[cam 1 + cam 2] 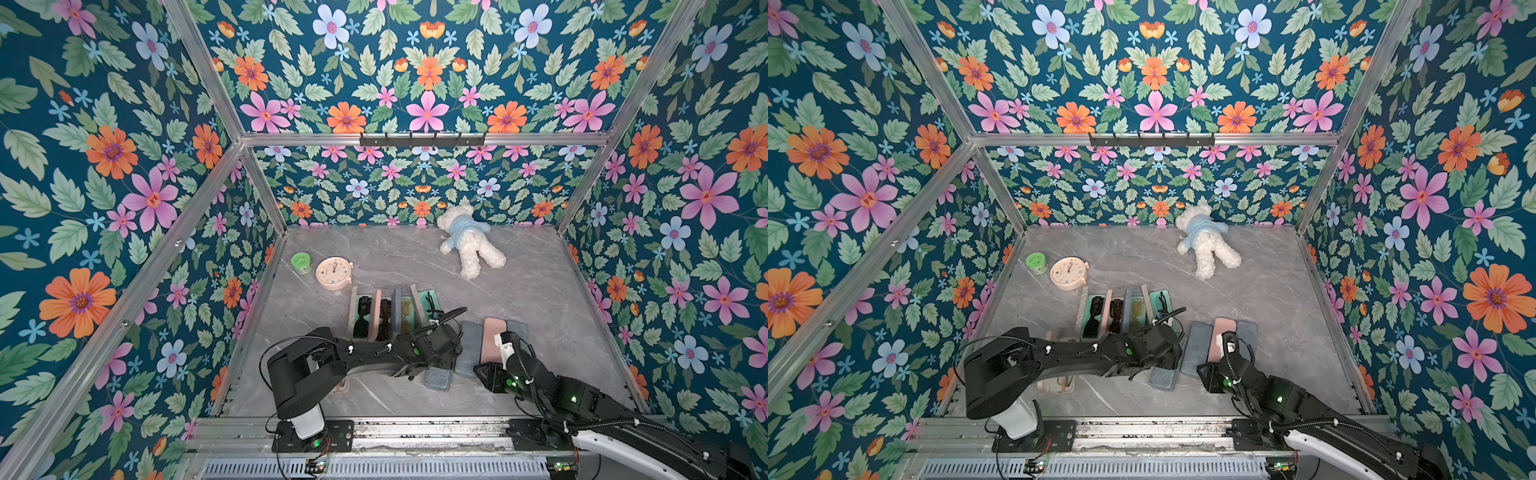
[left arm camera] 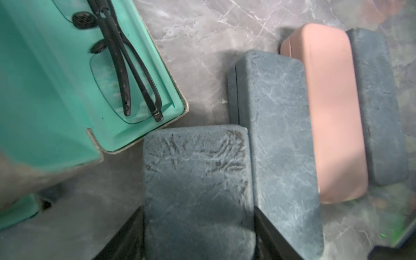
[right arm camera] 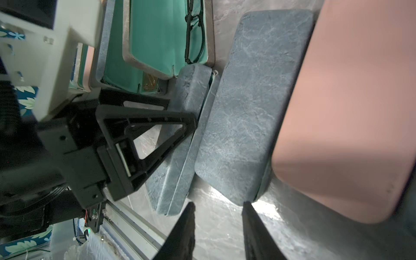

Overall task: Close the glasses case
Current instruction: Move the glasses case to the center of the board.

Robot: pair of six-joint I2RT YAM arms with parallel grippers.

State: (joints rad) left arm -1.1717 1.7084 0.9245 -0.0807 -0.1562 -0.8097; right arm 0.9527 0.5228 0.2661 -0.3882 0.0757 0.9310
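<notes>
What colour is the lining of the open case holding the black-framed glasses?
Mint green; the lining shows best in the left wrist view.

I count five open glasses cases [image 1: 1089,301] [image 1: 1108,305] [image 1: 1128,303] [image 1: 1168,296], each holding one pair of glasses [image 1: 1093,318] [image 1: 1116,316] [image 1: 1137,309] [image 2: 122,78], and four more cases [image 2: 198,180] [image 2: 276,135] [image 2: 331,112] [image 2: 378,101] with lids down. I also see one teddy bear [image 1: 469,241], one clock [image 1: 333,273] and one green jar [image 1: 301,262].

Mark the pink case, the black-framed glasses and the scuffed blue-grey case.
pink case [image 2: 326,112], left wrist view, lid middle.
black-framed glasses [image 2: 125,99], left wrist view, a folded temple.
scuffed blue-grey case [image 2: 195,180], left wrist view, scuffed face.
</notes>
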